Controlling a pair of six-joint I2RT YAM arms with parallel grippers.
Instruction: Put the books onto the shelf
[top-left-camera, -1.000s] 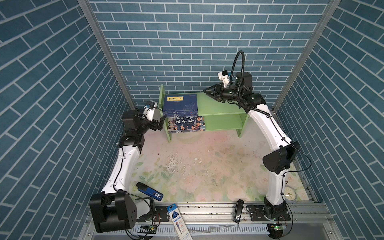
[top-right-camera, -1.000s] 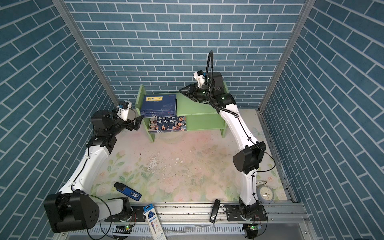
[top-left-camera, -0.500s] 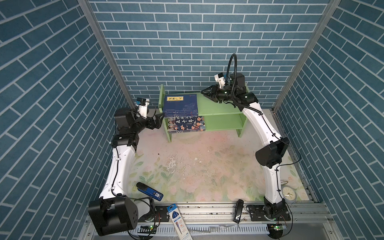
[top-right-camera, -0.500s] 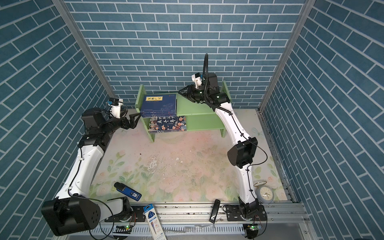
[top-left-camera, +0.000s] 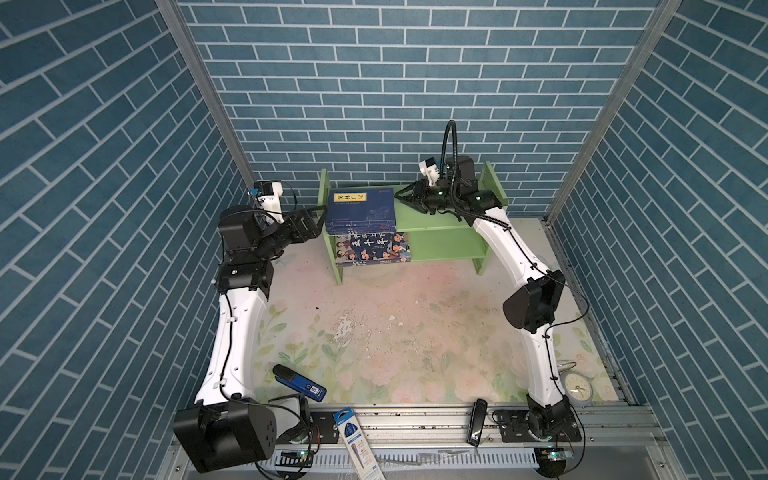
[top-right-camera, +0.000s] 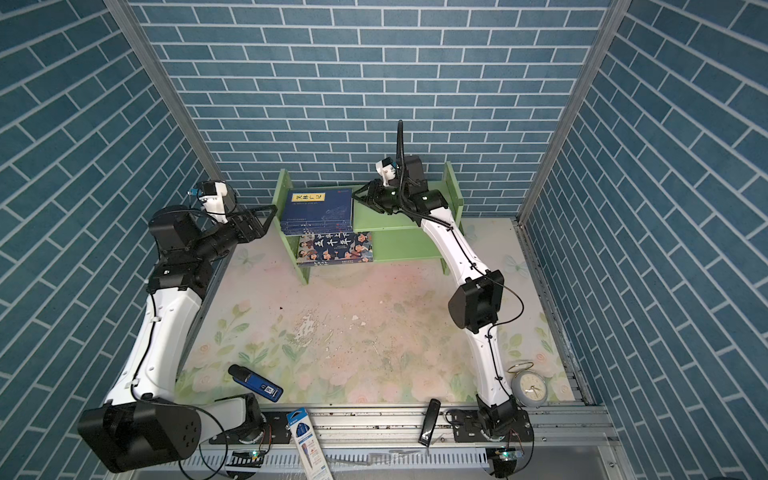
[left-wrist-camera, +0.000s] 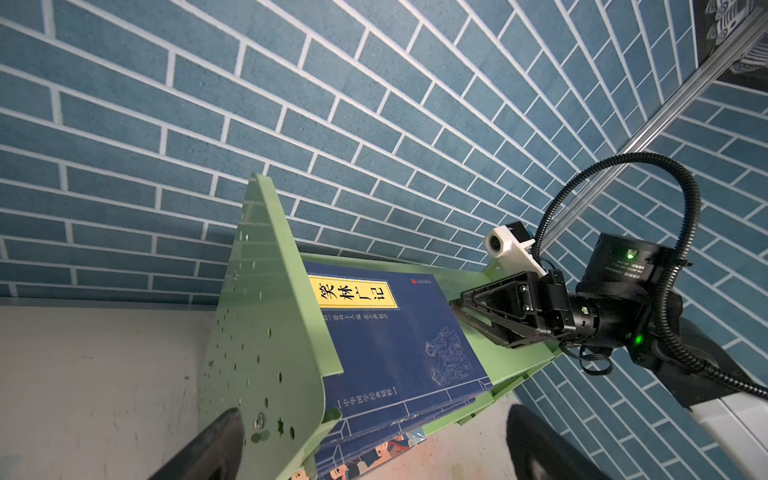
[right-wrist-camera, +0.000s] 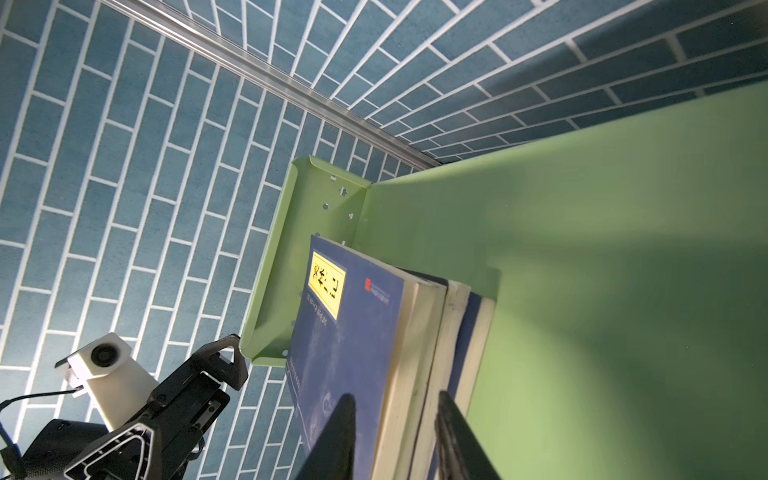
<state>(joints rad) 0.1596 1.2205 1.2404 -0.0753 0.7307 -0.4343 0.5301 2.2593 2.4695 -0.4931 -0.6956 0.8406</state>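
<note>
The light green shelf (top-left-camera: 440, 245) (top-right-camera: 407, 245) stands against the back wall. A stack of navy books with a yellow label (top-left-camera: 359, 205) (top-right-camera: 318, 205) (left-wrist-camera: 395, 345) (right-wrist-camera: 345, 332) lies flat on its top tier, against the left side panel. The cartoon-faced book (top-left-camera: 374, 247) (top-right-camera: 336, 247) (left-wrist-camera: 374, 453) lies on the lower tier. My right gripper (top-left-camera: 397, 198) (top-right-camera: 354, 194) (right-wrist-camera: 395, 399) is at the stack's right edge, its jaws narrowly apart and straddling the page edges of the upper books. Outside the left side panel (left-wrist-camera: 266, 332) my left gripper (top-left-camera: 321, 218) (top-right-camera: 272, 216) (left-wrist-camera: 374, 436) is wide open and holds nothing.
A small blue handheld device (top-left-camera: 299, 382) lies front left on the floral mat. On the front rail lie a blue-and-white pen package (top-left-camera: 359, 440) and a black bar (top-left-camera: 477, 419). An alarm clock (top-left-camera: 577, 388) sits front right. Brick walls close in on three sides.
My right gripper has come down to the edge of the book stack, and its jaws have narrowed a little. My left arm has shifted slightly beside the shelf's left panel.
</note>
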